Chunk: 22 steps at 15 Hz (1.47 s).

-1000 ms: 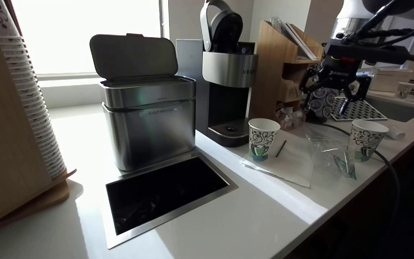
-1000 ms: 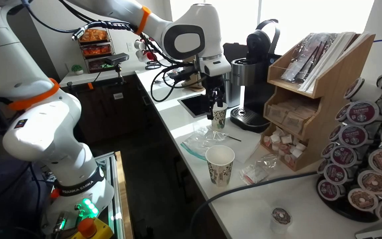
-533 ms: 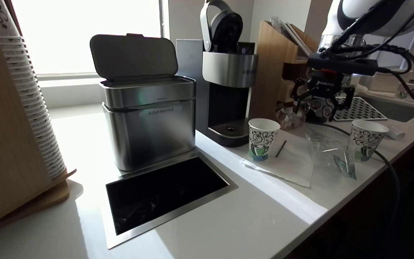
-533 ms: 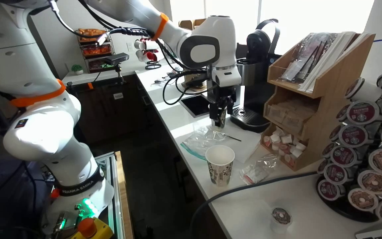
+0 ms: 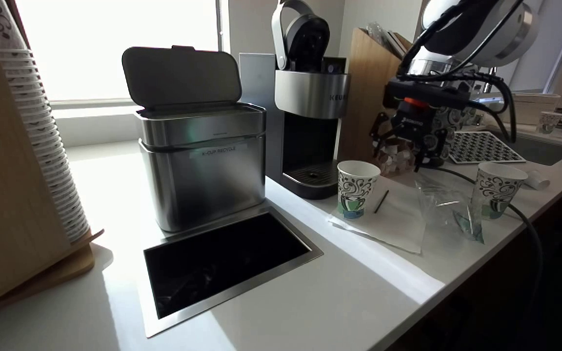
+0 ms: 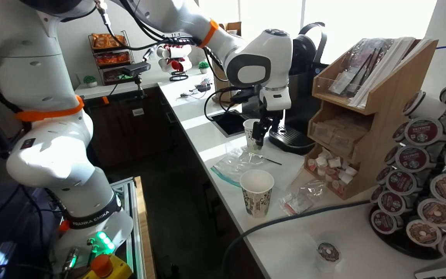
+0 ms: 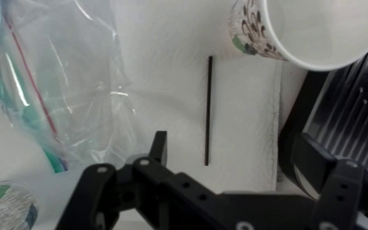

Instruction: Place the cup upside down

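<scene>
While your fingers (image 7: 313, 159) stand wide apart above the worktop (image 5: 334, 292), you have: one paper cup (image 5: 357, 190), upright on one creased paper towel (image 5: 393, 229) beside one silver-and-black Keurig coffee machine (image 5: 310, 95); a second paper cup (image 5: 499, 187), upright near the edge; both tapered, white with green print, rolled rims. One slim black stir stick (image 7: 208, 111). Lying between the cups: one clear, crumpled zip bag (image 7: 65, 80).

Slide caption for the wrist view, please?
Past the open gripper: dark stick on white paper, upright patterned cup at upper right, clear plastic bag at left.
</scene>
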Each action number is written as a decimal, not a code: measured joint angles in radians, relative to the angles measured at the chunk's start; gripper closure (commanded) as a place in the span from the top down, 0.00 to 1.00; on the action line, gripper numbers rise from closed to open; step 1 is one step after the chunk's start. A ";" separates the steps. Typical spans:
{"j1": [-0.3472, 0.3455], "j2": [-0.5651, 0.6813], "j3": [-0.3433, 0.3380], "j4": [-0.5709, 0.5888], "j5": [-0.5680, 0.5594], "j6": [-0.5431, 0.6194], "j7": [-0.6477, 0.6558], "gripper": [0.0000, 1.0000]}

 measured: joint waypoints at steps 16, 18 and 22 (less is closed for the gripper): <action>0.012 0.169 0.006 0.111 0.309 -0.022 -0.212 1.00; 0.015 0.179 0.006 0.118 0.321 -0.041 -0.223 1.00; 0.018 0.201 0.006 0.143 0.336 -0.090 -0.231 1.00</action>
